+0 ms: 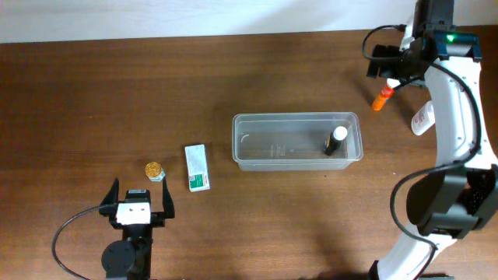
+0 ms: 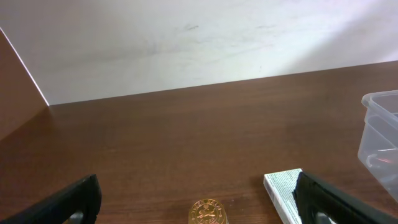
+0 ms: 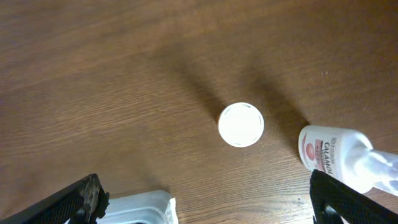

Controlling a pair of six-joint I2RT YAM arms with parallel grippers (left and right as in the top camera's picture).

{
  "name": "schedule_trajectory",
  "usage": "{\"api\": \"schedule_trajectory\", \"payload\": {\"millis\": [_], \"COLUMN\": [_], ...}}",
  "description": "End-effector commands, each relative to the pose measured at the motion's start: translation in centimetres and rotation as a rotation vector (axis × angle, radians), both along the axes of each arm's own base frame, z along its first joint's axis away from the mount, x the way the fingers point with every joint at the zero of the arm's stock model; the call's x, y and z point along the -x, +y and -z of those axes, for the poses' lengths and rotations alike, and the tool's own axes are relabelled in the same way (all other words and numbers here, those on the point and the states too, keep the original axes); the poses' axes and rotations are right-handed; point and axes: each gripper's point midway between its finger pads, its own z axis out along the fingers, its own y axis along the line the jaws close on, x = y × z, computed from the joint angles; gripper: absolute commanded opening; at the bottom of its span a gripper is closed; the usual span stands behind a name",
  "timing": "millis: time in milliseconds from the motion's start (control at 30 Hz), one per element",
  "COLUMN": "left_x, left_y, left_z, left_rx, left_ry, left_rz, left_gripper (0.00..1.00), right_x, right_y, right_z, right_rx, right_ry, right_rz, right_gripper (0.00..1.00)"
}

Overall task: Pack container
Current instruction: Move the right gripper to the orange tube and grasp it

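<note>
At the centre of the worktop (image 1: 117,93), the container (image 1: 272,144) is sitting open, and a dark bottle (image 1: 335,141) with a white cap is standing at its 3 o'clock end. At 9 o'clock of it, apart, a green-and-white box (image 1: 197,167) is lying flat, with a gold-lidded jar (image 1: 154,169) just beyond. The left fingers (image 1: 166,201) are hanging spread at 6 o'clock of the jar, gripping nothing. The right fingers (image 3: 81,202) are hovering spread at 1 o'clock of the container, over a white round cap (image 3: 241,124) near a white lotion bottle (image 3: 326,152), holding nothing.
</note>
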Motion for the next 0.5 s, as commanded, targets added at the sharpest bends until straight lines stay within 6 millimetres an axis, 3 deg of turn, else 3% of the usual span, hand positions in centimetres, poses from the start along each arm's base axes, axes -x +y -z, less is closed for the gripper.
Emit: {"api": "schedule_trajectory", "payload": {"millis": [0, 200, 400, 467], "left_x": [0.0, 0.0, 0.0, 0.0], "left_y": [-0.1, -0.1, -0.1, -0.1], "left_z": [0.0, 0.0, 0.0, 0.0], "left_rx": [-0.012, -0.012, -0.012, -0.012], "left_ry": [-0.002, -0.002, -0.002, -0.002], "left_rz": [0.008, 0.008, 0.008, 0.008], "left_gripper": [0.99, 0.99, 0.99, 0.99], "right_x": [-0.6, -1.4, -2.4, -2.4], "right_y": [-1.4, -1.8, -2.1, -2.1], "right_z": [2.0, 4.4, 5.7, 6.3], "right_rx": [-0.048, -0.048, -0.045, -0.047], "right_ry": [0.028, 0.054, 0.048, 0.061], "right_rz": [0.073, 0.074, 0.069, 0.069], "right_gripper": [0.99, 0.98, 0.79, 0.78]}}
